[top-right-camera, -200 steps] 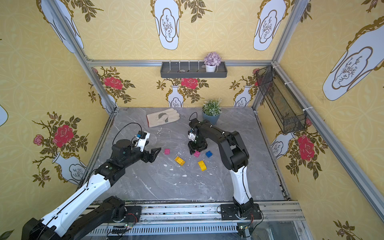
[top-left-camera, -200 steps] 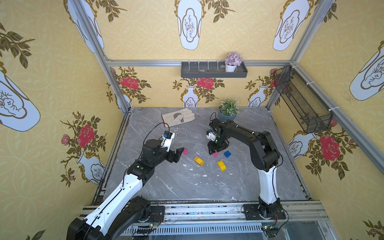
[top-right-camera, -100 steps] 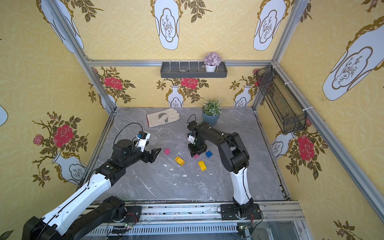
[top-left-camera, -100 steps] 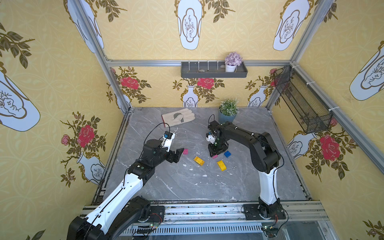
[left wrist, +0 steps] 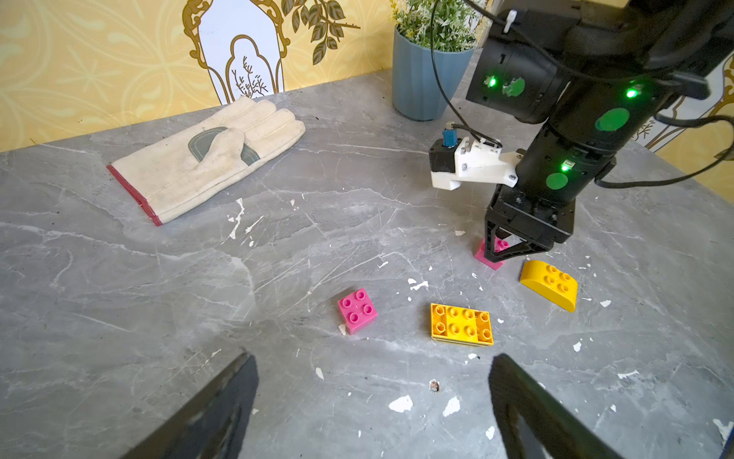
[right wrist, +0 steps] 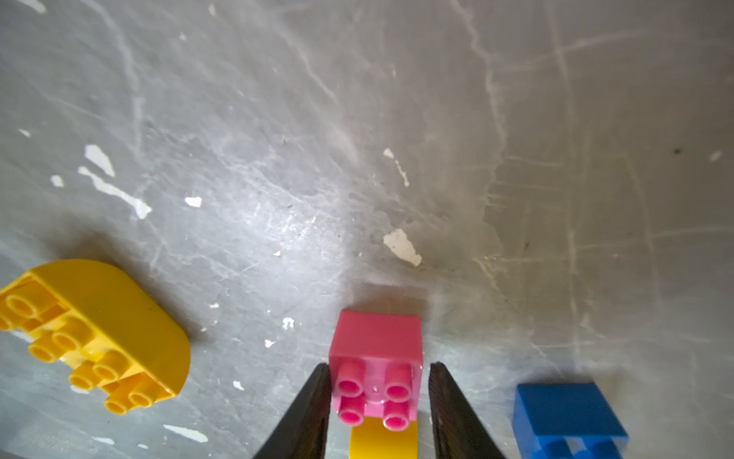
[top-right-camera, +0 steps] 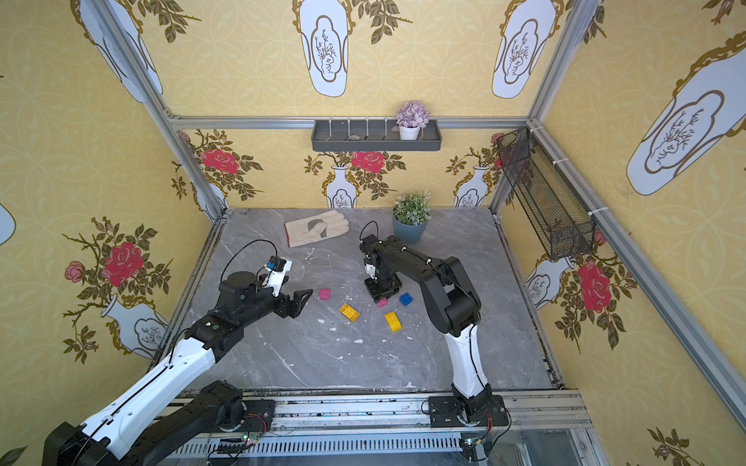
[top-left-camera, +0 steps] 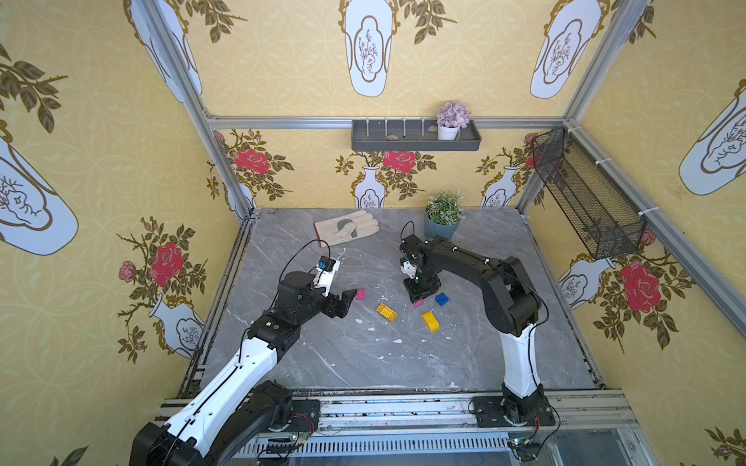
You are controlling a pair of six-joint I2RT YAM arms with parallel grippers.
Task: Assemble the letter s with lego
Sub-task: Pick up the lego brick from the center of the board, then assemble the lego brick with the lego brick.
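Five small studded plastic bricks lie singly on the grey marble-patterned tabletop (top-left-camera: 363,363), none joined to another, so no letter S stands yet. In both top views they form a loose cluster mid-table. A pink square brick (top-left-camera: 360,294) lies nearest the left claw (top-left-camera: 348,299), with a flat yellow oblong brick (top-left-camera: 386,312) beside it. A yellow oblong brick with rounded ends (top-left-camera: 430,321) lies further right, and a blue square brick (top-left-camera: 442,299) lies behind that. A second pink square brick (top-left-camera: 418,303) sits under the right claw (top-left-camera: 416,297). Both yellow bricks have their long axes on the same diagonal, from far-left to near-right.

The top views hide how the right claw meets its brick. In the right wrist view its black fingers (right wrist: 306,413) straddle the second pink square brick (right wrist: 377,357). One finger is against the brick's side and a sliver of tabletop shows at the other; whether it is clamped I cannot tell. The blue square brick (right wrist: 568,421) lies just beside, apart from the pink.

The left wrist view loses the blue brick behind the right arm (left wrist: 576,131). It shows studs facing up on the other four, and round green stickers (left wrist: 613,119) on that arm. The left claw (left wrist: 373,357) is spread wide, holding nothing and pointing toward the pink square brick (left wrist: 356,310).

A cream work glove (top-left-camera: 347,231) and a potted plant in a blue pot (top-left-camera: 442,220) sit near the far edge, well apart from the bricks.
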